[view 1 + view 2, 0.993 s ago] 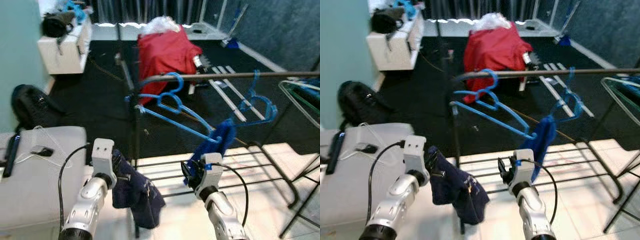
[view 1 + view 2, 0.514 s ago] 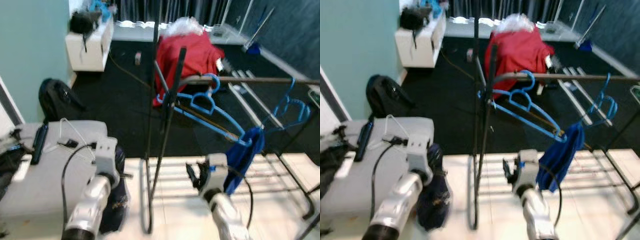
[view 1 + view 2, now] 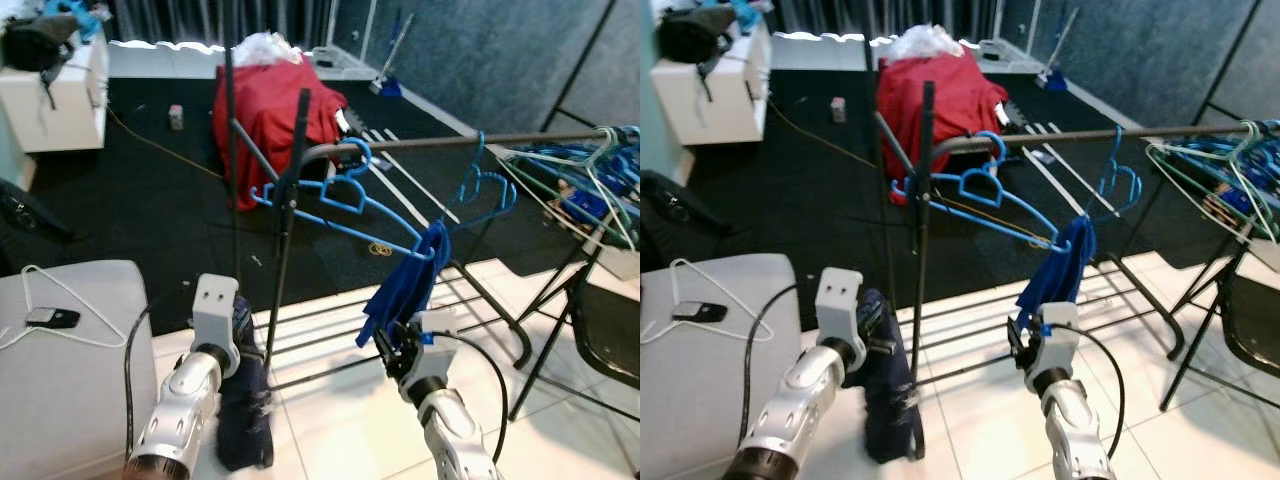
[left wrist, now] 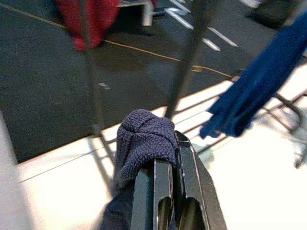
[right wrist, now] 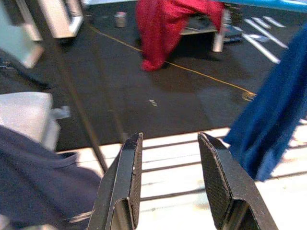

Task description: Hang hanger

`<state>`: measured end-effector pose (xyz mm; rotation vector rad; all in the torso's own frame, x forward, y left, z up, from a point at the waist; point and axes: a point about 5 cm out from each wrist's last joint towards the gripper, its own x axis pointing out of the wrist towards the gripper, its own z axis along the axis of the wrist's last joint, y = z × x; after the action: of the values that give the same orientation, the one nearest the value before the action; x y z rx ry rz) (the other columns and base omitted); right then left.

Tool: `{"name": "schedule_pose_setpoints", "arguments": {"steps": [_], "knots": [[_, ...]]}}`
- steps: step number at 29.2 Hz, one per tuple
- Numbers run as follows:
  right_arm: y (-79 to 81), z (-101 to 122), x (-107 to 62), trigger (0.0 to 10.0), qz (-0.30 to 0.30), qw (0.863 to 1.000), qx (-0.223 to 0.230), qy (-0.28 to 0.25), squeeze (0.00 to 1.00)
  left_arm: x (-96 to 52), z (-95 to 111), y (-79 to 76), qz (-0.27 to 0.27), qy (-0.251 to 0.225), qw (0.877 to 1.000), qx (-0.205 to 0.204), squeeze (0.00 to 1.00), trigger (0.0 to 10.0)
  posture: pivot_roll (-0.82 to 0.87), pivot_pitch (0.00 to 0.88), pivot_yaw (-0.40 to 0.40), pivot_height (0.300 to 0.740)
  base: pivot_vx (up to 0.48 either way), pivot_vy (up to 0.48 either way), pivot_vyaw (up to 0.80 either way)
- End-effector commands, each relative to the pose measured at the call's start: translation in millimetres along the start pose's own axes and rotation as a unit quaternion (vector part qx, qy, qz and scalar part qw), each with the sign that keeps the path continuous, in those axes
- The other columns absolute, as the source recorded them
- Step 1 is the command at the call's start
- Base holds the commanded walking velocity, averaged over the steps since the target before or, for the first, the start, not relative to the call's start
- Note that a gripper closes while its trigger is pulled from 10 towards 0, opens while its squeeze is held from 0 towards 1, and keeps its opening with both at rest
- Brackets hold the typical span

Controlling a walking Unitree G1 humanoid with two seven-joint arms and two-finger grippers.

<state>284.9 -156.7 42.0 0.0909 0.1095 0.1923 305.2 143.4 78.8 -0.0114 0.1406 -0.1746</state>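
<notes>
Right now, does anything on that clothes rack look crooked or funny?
Yes. One blue hanger on the rail tilts steeply, and a blue cloth dangles bunched from its low end instead of hanging spread out. The left gripper holds a dark navy garment, not hung.

A dark carpeted floor (image 3: 150, 190) fills the far half of the room, giving way to pale glossy tiles (image 3: 330, 420) nearer in. At ten o'clock stands a white low cabinet (image 3: 55, 95); at twelve, a red cloth-draped heap (image 3: 265, 105). A textured blue-grey wall (image 3: 500, 55) runs at two o'clock. A grey padded seat (image 3: 60, 390) sits at eight.
</notes>
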Motion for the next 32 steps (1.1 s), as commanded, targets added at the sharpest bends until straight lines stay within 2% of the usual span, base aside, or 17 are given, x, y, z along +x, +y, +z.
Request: {"name": "schedule_pose_setpoints", "arguments": {"steps": [1,17,24,30,32], "knots": [[-2.1,0.2,-1.0,10.0,-0.003,1.0,-0.005,-0.001,0.0,0.2,2.4,-2.0,-0.001,-0.011,1.0,0.001,0.0,10.0,-0.08,0.058,-0.059,0.74,0.0,0.0,0.0],[-1.0,3.7,1.3,10.0,0.001,1.0,-0.005,-0.007,0.0,-0.1,3.9,-0.6,0.006,-0.02,1.0,0.003,0.0,10.0,-0.07,0.061,-0.059,0.74,0.0,0.0,0.0],[-0.6,7.7,3.8,10.0,0.011,0.999,-0.031,-0.008,0.0,0.5,4.7,-0.1,0.006,-0.022,1.0,0.003,0.0,10.0,-0.08,0.062,-0.058,0.74,0.0,0.0,0.0],[0.4,8.5,3.6,10.0,0.016,0.999,-0.043,-0.011,0.0,0.9,5.3,-0.1,0.012,-0.023,1.0,-0.003,0.0,10.0,-0.08,0.062,-0.058,0.74,0.0,-0.409,0.8],[-0.7,9.2,3.6,10.0,0.01,1.0,-0.026,-0.014,0.0,0.8,5.3,0.4,0.016,-0.023,1.0,-0.003,0.0,10.0,-0.08,0.063,-0.061,0.74,0.0,0.0,0.0]]}}
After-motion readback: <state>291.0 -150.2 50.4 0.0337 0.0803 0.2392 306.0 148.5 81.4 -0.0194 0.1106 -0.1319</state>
